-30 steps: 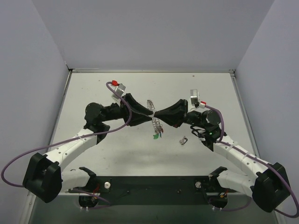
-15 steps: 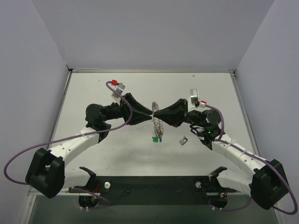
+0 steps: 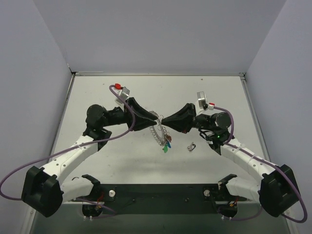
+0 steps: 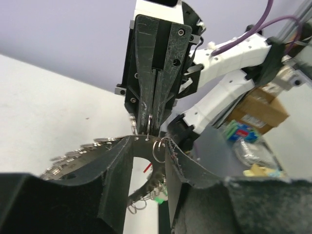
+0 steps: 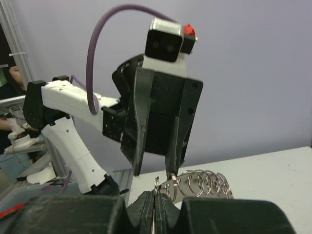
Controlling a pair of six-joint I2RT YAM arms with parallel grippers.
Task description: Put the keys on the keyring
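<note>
- Two end effectors meet mid-air: the right end effector (image 5: 156,197) pinches the silvery coiled-metal keyring (image 5: 202,183); the left end effector (image 4: 146,148) stands spread beside it.
- Small coloured-head keys (image 3: 167,145) dangle under the loop.
- Advice: keep the pinch steady, thread slowly, avoid swinging.
</note>
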